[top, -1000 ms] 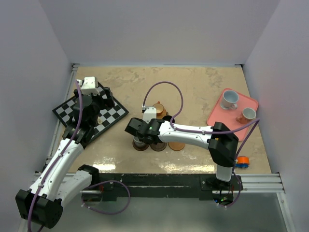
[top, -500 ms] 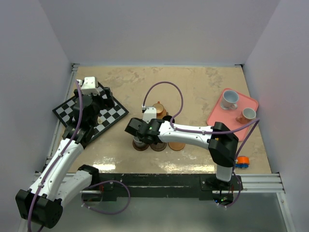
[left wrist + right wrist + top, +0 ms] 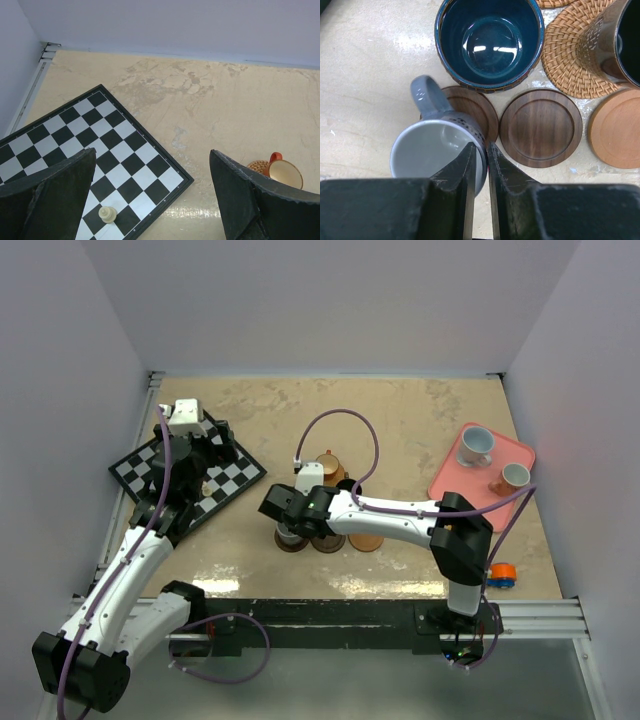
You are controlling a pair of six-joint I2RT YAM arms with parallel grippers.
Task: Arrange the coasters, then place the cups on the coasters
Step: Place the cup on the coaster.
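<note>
Top view: the right pincer [image 3: 288, 523] sits low at the grey cup, well back from the tabletop's [image 3: 420, 420] near edge.

Left wrist view: the left pincer [image 3: 152, 151] is spread wide above the chessboard [image 3: 100, 145].

Right wrist view: narrowly parted jaws straddle the wall of the grey cup [image 3: 432, 155], which stands on a dark brown coaster [image 3: 477, 112]. Whether they grip it cannot be told.

The near cup [image 3: 437, 150] is sitting on the left coaster [image 3: 475, 107], just left of the middle coaster [image 3: 541, 127]; the right coaster [image 3: 617, 130] is lying just right. Behind it the left rear cup [image 3: 490, 42] and right rear cup [image 3: 615, 45] are standing, the latter on the rear coaster [image 3: 567, 67].
</note>
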